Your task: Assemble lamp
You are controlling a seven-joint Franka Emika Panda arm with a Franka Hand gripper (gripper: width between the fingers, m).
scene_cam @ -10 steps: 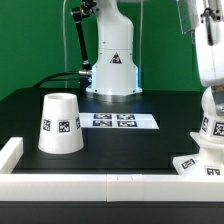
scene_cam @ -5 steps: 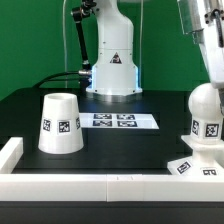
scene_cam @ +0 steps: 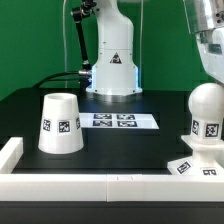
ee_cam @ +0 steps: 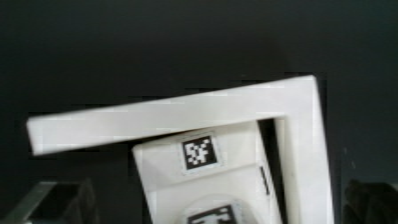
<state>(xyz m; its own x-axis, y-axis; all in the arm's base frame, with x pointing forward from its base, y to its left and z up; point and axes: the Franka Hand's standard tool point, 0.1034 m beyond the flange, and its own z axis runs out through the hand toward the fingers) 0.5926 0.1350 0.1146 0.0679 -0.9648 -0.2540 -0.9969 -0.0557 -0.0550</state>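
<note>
The white ball-shaped bulb (scene_cam: 205,110) stands upright on the flat square base (scene_cam: 195,165) at the exterior view's right, close to the front rail. My gripper (scene_cam: 212,58) hangs beside the bulb, apart from it and empty. The cone-shaped shade (scene_cam: 60,123) stands by itself on the exterior view's left. In the wrist view I look down on the base (ee_cam: 205,155) and the lower part of the bulb (ee_cam: 222,212). My gripper (ee_cam: 217,208) is open, with its dark fingers spread wide.
The marker board (scene_cam: 118,121) lies in the middle of the black table. A white rail (scene_cam: 90,184) runs along the front edge, and its corner (ee_cam: 267,98) wraps round the base. The arm's white pedestal (scene_cam: 112,70) stands behind.
My gripper was round the bulb one second ago; it has let go and moved a little sideways. The bulb stays standing on the base.
</note>
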